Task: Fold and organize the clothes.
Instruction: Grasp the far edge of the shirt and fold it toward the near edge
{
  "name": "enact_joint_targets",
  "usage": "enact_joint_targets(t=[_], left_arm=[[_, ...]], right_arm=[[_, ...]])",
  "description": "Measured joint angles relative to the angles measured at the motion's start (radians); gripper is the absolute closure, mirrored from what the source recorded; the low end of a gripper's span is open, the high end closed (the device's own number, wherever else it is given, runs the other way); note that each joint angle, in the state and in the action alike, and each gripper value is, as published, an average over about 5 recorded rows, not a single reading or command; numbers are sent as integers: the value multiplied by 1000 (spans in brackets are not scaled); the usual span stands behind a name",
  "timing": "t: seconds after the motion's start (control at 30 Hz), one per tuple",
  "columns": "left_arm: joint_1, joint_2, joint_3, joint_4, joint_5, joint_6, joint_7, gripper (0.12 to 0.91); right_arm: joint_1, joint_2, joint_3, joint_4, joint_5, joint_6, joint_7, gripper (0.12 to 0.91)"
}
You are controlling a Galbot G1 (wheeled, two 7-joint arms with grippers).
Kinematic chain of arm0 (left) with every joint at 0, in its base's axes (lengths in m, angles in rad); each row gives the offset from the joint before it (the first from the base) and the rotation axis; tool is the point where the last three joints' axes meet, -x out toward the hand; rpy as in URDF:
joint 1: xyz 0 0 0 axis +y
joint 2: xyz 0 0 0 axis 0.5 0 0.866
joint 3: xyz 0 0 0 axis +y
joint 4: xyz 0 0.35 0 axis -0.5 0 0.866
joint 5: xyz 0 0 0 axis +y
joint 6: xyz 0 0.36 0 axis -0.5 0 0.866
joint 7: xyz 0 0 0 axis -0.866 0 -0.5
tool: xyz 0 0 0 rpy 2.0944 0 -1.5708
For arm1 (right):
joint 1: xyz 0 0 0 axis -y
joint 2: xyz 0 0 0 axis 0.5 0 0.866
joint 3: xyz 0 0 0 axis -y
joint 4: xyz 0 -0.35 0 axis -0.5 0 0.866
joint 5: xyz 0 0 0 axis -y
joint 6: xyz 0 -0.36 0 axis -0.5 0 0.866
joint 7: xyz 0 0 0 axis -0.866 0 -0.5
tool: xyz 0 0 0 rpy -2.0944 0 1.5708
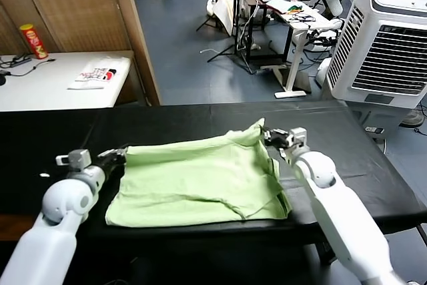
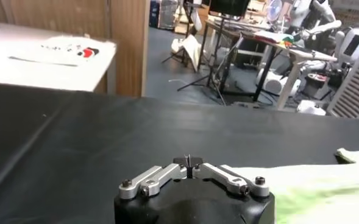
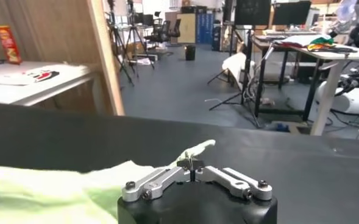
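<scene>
One black counter (image 1: pixel 200 115) carries everything here, running across the whole width of the head view. On its middle lies the pale lime-green shirt (image 1: pixel 200 181), its far edge lifted between the two grippers, with a folded-over layer along its right side and a small corner raised at the far right edge. The left gripper (image 1: pixel 119 154) sits low over the counter at the shirt's left edge, its fingers closed on the cloth. The right gripper (image 1: pixel 268 135) is at the shirt's far right corner, just beside the raised tip, fingers likewise closed tight on the fabric. Behind, on a white table (image 1: pixel 40 88), lie a white printed item (image 1: pixel 97 75) and a red canister (image 1: pixel 33 41).
</scene>
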Motion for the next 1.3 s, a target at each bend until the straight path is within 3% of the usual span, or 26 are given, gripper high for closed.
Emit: enact_joint_targets(t=[0.43, 0.87, 1.1, 1.3], left_arm=[[217, 50, -78, -177, -13, 13, -22, 901], [384, 23, -93, -258, 66, 13, -23, 901], [407, 1, -88, -253, 99, -1, -27, 901], [398, -10, -75, -235, 143, -14, -53, 901]], right_arm=[[-265, -112, 68, 279, 28, -92, 63, 903], [-389, -121, 81, 375, -8, -166, 99, 903], [-416, -126, 90, 408, -4, -188, 113, 903], [-436, -131, 100, 426, 13, -201, 119, 901]])
